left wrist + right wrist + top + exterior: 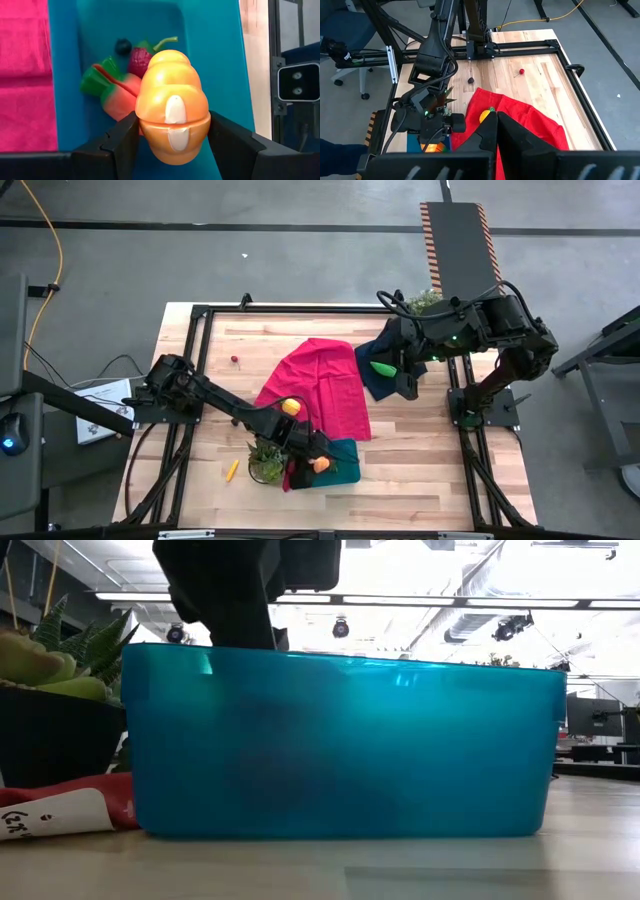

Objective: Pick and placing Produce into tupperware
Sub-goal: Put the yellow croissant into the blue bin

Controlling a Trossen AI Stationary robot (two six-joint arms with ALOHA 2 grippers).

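Note:
The teal-blue tupperware [343, 460] [340, 740] stands at the table's near edge. In it lie a red-orange carrot [117, 97], a red strawberry [140, 59] and a dark blue ball [123, 46]. My left gripper [320, 464] [172, 132] hangs over it, shut on an orange lobed piece [172, 100]. A yellow-orange piece [290, 407] lies on the red cloth [325, 385]. A thin yellow stick [232, 470] lies on the wood. A green oval [382, 367] rests on the navy cloth [375, 388]. My right gripper [497, 127] waits shut, high at the far right. My left gripper pinches the orange lobed piece between its two fingers, on its two opposite sides at its wider end [145, 122]. The fingers [120, 142] slant steeply down from the table's left. The piece is lifted clear above the tupperware's inside.
A potted plant [265, 462] [60, 660] stands close to the tupperware's left. A small red cherry [234, 360] and a dark piece [470, 79] lie on the bare wood at the far left. A black frame edges the table.

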